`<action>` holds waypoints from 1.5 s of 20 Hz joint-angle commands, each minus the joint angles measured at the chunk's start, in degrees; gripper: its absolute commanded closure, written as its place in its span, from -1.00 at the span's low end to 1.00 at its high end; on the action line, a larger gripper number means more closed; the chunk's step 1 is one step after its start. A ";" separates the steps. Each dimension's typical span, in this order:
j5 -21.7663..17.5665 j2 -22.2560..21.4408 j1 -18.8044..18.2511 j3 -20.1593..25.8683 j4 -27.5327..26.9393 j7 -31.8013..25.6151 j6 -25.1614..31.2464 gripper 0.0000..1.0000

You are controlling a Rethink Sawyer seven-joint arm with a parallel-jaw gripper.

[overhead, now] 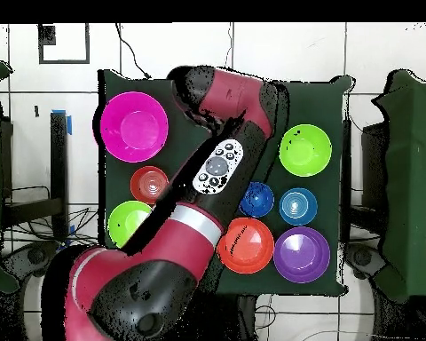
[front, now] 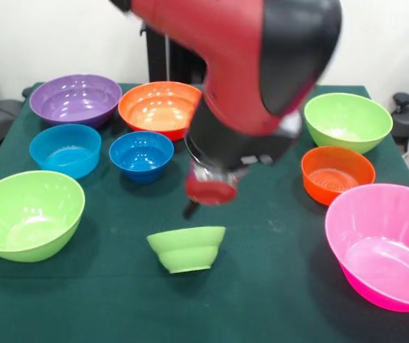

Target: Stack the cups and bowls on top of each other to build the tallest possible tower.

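Arm's low over mid-counter, small green bowl (front: 187, 248) sits alone just below the tool (front: 193, 207).

The tool looks empty, but you can't tell whether it's open or closed: it's blurred, with only a dark tip showing under a red disc, just above and apart from that near-centre bowl. Other bowls ring the green counter (front: 261, 300): purple bowl (front: 76, 99) far left, orange bowl (front: 159, 108) beside it, two blue bowls (front: 65, 149) in front of those, large green bowl (front: 27, 214) near left. Right side: green bowl (front: 347, 121) far, small orange bowl (front: 337, 174) mid, big pink bowl (front: 385, 245) near. Nothing's stacked that you can see.
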 commanded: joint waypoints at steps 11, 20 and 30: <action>-11.44 -15.55 -0.11 13.63 17.12 -15.97 -6.08 -1.00; -15.02 -17.01 -0.58 15.78 18.51 -13.57 -7.67 -1.00; -17.75 -18.13 -1.51 18.30 19.28 -12.20 -8.63 -1.00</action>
